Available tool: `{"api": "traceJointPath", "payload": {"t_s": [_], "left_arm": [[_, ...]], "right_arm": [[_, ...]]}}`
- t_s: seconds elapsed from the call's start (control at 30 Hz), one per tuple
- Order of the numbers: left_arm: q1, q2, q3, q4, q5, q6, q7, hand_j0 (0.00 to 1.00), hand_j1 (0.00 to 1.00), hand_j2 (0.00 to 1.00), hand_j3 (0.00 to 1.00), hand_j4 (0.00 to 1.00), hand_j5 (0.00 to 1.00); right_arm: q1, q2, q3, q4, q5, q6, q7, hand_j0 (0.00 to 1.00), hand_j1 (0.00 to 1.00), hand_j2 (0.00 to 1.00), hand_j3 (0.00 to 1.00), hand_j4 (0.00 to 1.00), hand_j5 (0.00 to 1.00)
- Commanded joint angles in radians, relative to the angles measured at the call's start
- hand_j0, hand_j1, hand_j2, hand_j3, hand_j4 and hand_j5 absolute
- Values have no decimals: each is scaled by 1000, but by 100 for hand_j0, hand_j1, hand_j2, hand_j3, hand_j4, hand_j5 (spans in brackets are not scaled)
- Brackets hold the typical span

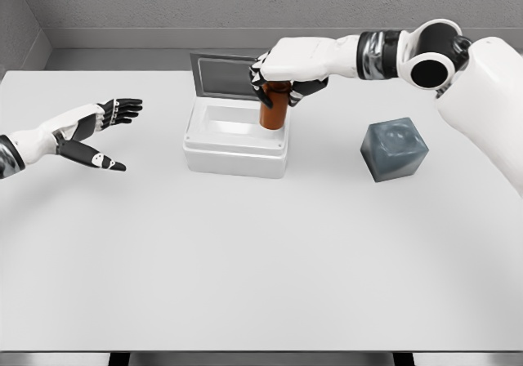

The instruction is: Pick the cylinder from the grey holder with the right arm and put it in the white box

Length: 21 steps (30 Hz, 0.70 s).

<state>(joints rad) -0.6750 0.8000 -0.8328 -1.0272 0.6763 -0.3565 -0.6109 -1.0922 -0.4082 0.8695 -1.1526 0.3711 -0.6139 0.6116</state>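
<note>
Landmark: the white box point(235, 141), lid point(222, 76) standing open at its back edge, sitting on the white surface point(261, 260).
Right hand: right hand point(288, 76) wrapped around the top of the orange-brown cylinder point(273, 111), fingers curled over its upper end and gripping it.
Cylinder position: upright over the right side of the box's opening, its lower end at or just inside the rim; whether it touches the box floor cannot be told.
Step in hand: the placing, by my reading, with the pick already done.
Doing it well: keep the cylinder vertical and bring it a little toward the box's middle, since it hangs close to the right wall; lower until it rests, then spread the fingers and lift straight up so they do not drag it over.
Grey holder: grey holder point(395, 149) stands to the right of the box, well apart, its socket empty.
Left hand: left hand point(102, 129) hovers to the left of the box, well apart, fingers spread and holding nothing.
In the way: the raised lid behind the hand is the nearest thing to knock; the box's right wall is the other risk.
</note>
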Motion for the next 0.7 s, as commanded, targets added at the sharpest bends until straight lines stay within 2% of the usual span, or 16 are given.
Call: {"api": "traceJointPath", "payload": {"t_s": [0.0,0.67], "left_arm": [[0,1,1,-1,6,1,0,100,100,100,100,100,100],[2,1,1,-2,6,-2,0,100,100,100,100,100,100]], "right_arm": [[0,17,-1,30,0,3,-1,27,27,27,27,27,27],[-6,49,-1,99,34,3,-1,27,27,27,27,27,27]]}}
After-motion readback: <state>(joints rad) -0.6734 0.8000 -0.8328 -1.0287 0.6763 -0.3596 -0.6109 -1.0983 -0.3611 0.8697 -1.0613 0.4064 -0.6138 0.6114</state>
